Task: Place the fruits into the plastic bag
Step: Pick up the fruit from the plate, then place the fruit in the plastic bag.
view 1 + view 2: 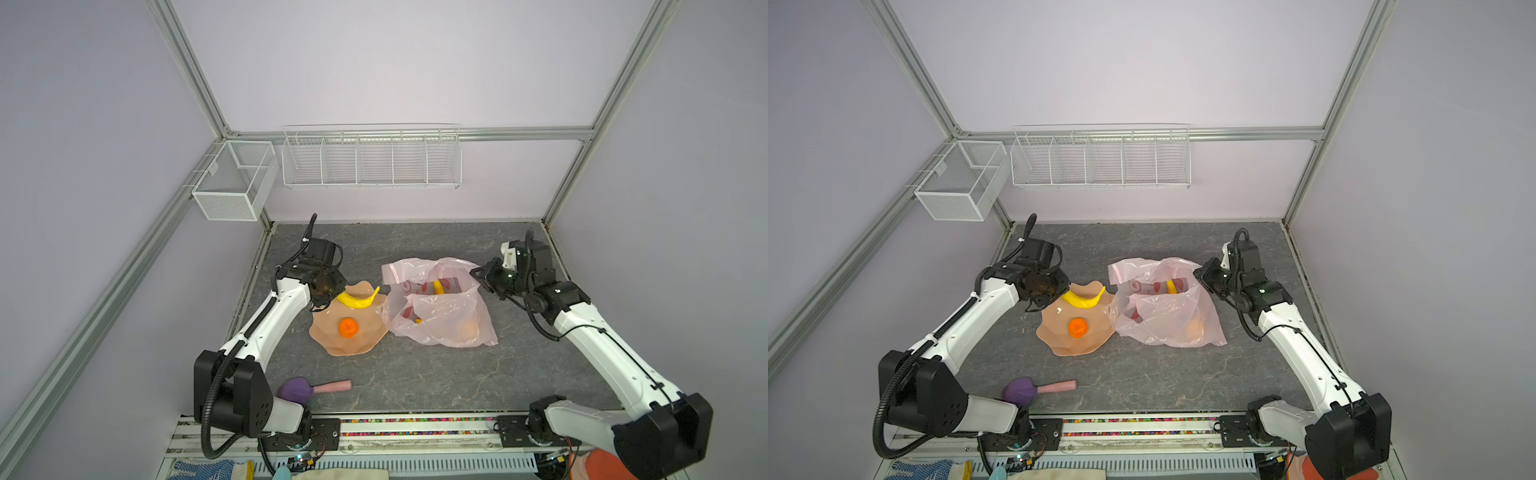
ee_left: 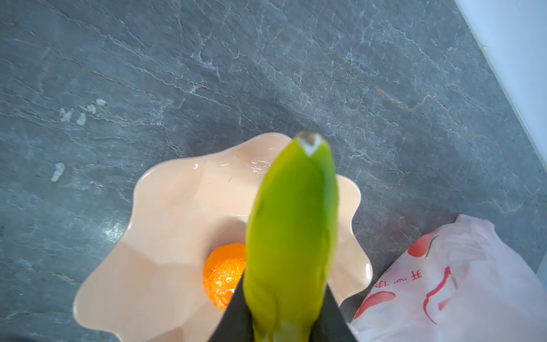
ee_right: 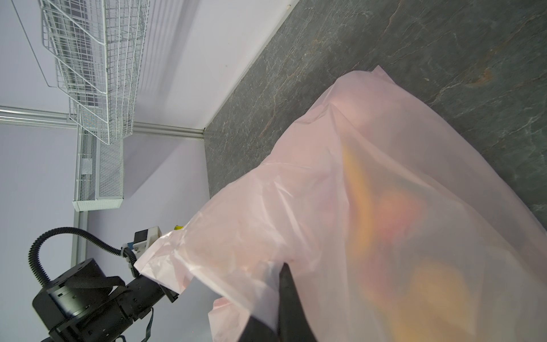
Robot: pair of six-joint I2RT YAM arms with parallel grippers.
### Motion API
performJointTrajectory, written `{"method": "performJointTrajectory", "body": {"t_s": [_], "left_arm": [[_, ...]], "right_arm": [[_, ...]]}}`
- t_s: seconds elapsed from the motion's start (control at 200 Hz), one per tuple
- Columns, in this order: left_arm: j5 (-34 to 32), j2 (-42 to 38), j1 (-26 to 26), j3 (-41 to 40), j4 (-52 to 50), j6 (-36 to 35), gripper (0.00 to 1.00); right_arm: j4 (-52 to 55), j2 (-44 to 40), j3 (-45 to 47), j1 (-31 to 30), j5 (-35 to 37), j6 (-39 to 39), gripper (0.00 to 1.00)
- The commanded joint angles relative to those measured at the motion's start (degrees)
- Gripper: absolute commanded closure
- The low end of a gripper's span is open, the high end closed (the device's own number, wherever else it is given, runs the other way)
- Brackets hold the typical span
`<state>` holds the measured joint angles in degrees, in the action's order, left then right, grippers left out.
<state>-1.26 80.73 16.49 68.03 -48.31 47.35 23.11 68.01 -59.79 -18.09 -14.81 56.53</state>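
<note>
A peach wavy-edged dish (image 1: 368, 330) sits on the grey stone-look tabletop (image 1: 415, 382). In front of it lies a purple-headed brush (image 1: 316, 388); behind it hangs a white wire rack (image 1: 371, 160).

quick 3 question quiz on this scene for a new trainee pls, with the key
1. What is the left gripper shut on?
A) brush
B) banana
C) basket
2. True or false: the orange lies in the dish.
3. Fill in: the right gripper is shut on the edge of the ____.

Key
1. B
2. True
3. bag
</note>
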Motion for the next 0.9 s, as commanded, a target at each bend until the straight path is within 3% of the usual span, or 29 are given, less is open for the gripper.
{"method": "performJointTrajectory", "body": {"t_s": [0.0,0.2,0.605,0.895], "left_arm": [[-2.5,-3.0,-0.2,2.0,-3.2,-3.3,1.0],[-8.1,-8.0,3.3,5.4,0.1,-8.5,1.0],[-23.7,-0.4,23.6,23.3,4.1,-25.4,1.0],[-22.0,3.9,29.0,26.8,5.7,-27.7,1.0]], "right_arm": [[0.7,-1.0,-0.2,0.2,0.3,-0.5,0.93],[0.4,-0.8,-0.3,0.2,0.0,-0.5,0.93],[0.8,-1.1,-0.3,0.2,0.3,-0.4,0.93],[1.0,-1.5,-0.3,0.2,0.6,-0.4,0.93]]}}
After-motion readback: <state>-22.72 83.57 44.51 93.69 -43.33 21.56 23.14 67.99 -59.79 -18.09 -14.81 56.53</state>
